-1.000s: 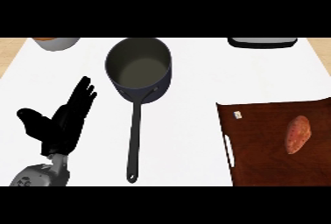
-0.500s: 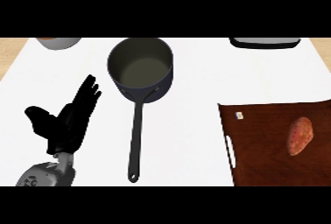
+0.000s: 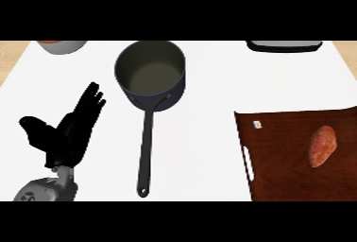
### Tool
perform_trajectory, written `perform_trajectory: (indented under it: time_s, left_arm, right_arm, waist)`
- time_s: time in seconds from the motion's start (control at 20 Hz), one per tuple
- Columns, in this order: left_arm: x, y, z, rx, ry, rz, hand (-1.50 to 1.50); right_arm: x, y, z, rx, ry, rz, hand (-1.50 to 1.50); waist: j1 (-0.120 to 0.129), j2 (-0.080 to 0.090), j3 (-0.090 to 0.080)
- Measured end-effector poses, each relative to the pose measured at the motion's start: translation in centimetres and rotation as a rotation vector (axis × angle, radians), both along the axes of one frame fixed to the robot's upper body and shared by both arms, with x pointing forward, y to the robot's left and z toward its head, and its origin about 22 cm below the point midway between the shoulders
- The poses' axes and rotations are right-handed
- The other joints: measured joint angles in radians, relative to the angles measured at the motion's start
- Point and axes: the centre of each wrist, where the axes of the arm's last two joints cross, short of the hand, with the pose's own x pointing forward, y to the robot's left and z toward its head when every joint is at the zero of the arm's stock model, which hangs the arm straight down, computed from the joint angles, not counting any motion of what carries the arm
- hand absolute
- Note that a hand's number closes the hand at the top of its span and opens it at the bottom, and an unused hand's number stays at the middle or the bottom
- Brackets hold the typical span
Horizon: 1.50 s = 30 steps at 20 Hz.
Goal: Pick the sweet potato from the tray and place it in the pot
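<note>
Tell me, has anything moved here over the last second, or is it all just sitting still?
Only the left hand has moved: it drifted slightly to the left in the view, fingers straight, holding nothing. The pot stands where it was with its handle toward the robot, and the sweet potato lies untouched on the tray. The right hand is out of view.

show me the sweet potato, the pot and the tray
sweet potato (image 3: 323, 145), head view, middle of its body
pot (image 3: 150, 70), head view, inside of the bowl
tray (image 3: 279, 160), head view, bare brown surface left of the sweet potato
</note>
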Motion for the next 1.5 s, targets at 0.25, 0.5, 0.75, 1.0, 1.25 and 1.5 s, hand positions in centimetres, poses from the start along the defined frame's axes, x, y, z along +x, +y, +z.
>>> perform_trajectory:
  time_s: [0.25, 0.5, 0.75, 1.0, 1.25, 1.5]
  left_arm:
    - [0.1, -0.5, 0.2, 0.003, -0.006, 0.004, 0.0]
    - [0.5, 0.0, 0.4, 0.003, -0.004, 0.001, 0.0]
    - [0.1, 0.1, 0.4, 0.003, -0.004, 0.004, 0.0]
    - [0.1, 0.0, -0.1, 0.001, -0.006, 0.003, 0.0]
    - [-0.1, -0.1, 0.4, 0.004, -0.004, -0.001, 0.0]
    - [0.4, 0.0, 1.0, -0.001, -0.005, 0.0, 0.0]
  right_arm:
    - [0.4, 1.3, 0.1, 0.014, -0.038, -0.018, -1.5]
    - [0.8, 2.4, -0.5, 0.022, -0.043, -0.029, -1.5]
    - [1.5, 3.5, -1.4, 0.012, -0.02, -0.068, -1.5]
    - [1.9, 3.7, -3.1, -0.029, 0.026, -0.099, -1.5]
    - [3.4, 3.8, -5.0, -0.056, 0.055, -0.098, -1.5]
    - [4.1, 4.0, -6.6, -0.098, 0.103, -0.086, -1.5]
  waist:
    - [-0.001, 0.0, 0.0]
    - [-0.001, 0.0, 0.0]
    - [0.001, 0.0, 0.0]
    - [0.0, 0.0, 0.0]
    - [0.003, 0.001, 0.0]
    - [0.002, 0.001, 0.0]
